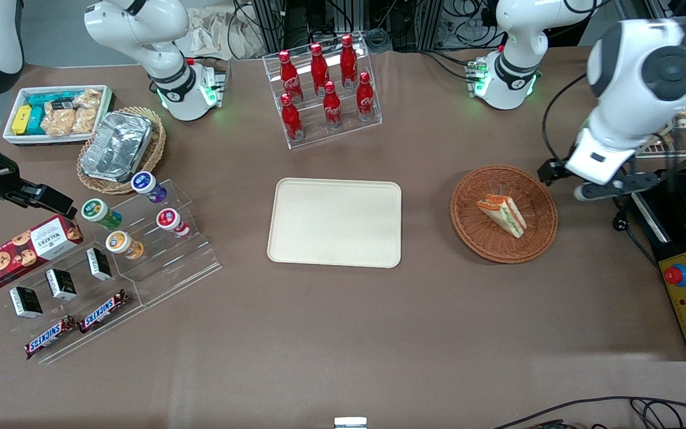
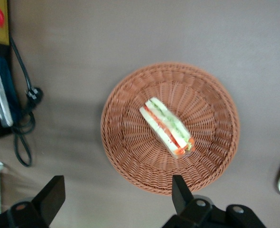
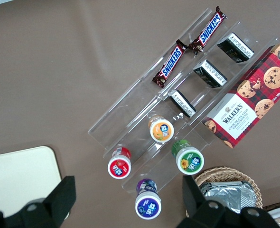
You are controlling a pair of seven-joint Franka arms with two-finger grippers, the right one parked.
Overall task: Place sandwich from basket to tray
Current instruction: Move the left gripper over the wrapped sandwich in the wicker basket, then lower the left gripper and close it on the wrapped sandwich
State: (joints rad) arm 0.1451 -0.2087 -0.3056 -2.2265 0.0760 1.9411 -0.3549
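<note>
Sandwich (image 2: 167, 127) in basket (image 2: 211, 156), below open gripper (image 2: 116, 194), untouched.

Glossy white left arm (image 1: 629, 89), dark grey joint cap, black hand (image 2: 116, 199) (silver screws), black cable

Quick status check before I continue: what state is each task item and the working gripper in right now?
sandwich: lying on its side in the basket, not gripped.
basket: flat on the table, holding only the sandwich.
tray: flat on the table, nothing on it.
gripper: open, above the table beside the basket, touching nothing.
</note>
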